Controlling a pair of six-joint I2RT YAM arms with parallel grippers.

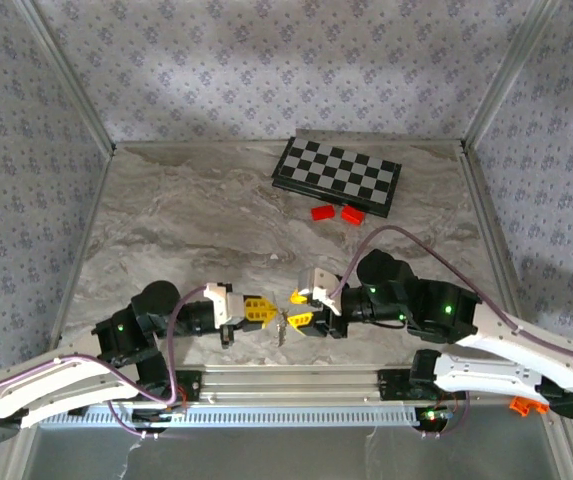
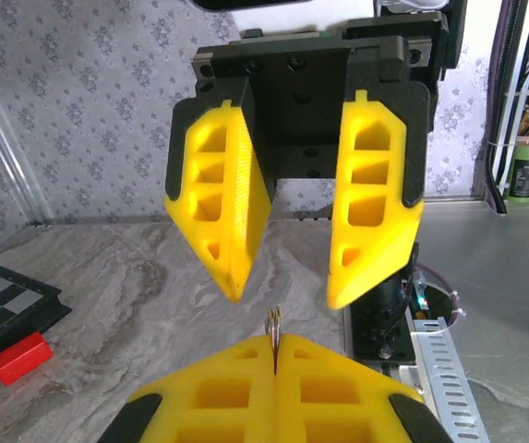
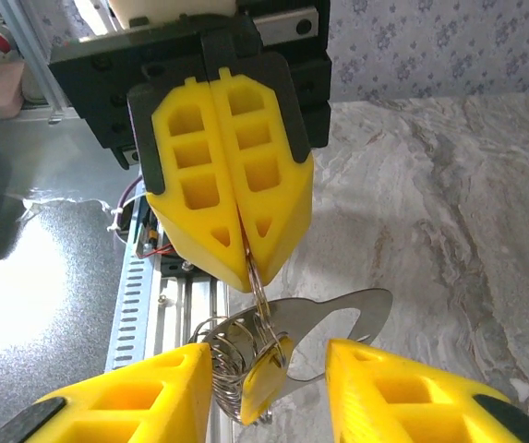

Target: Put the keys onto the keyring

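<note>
My left gripper (image 2: pixel 274 343) is shut on the thin edge of the keyring (image 2: pixel 273 323), which pokes up between its yellow fingers. In the right wrist view the left gripper (image 3: pixel 246 266) holds the keyring (image 3: pixel 258 288) from above. A flat silver key (image 3: pixel 338 318), a small yellow piece (image 3: pixel 266 377) and a coil of wire rings (image 3: pixel 225 369) hang from it. My right gripper (image 3: pixel 266 355) is open, one finger on each side of the hanging bunch without touching it. In the top view the left gripper (image 1: pixel 263 312) and right gripper (image 1: pixel 302 313) face each other above the table's near edge, the bunch (image 1: pixel 282 328) between them.
A folded chessboard (image 1: pixel 338 175) lies at the back right of the marble table (image 1: pixel 186 230), with two red blocks (image 1: pixel 323 212) (image 1: pixel 352 213) in front of it. A perforated metal rail (image 1: pixel 296 382) runs along the near edge, just below the grippers.
</note>
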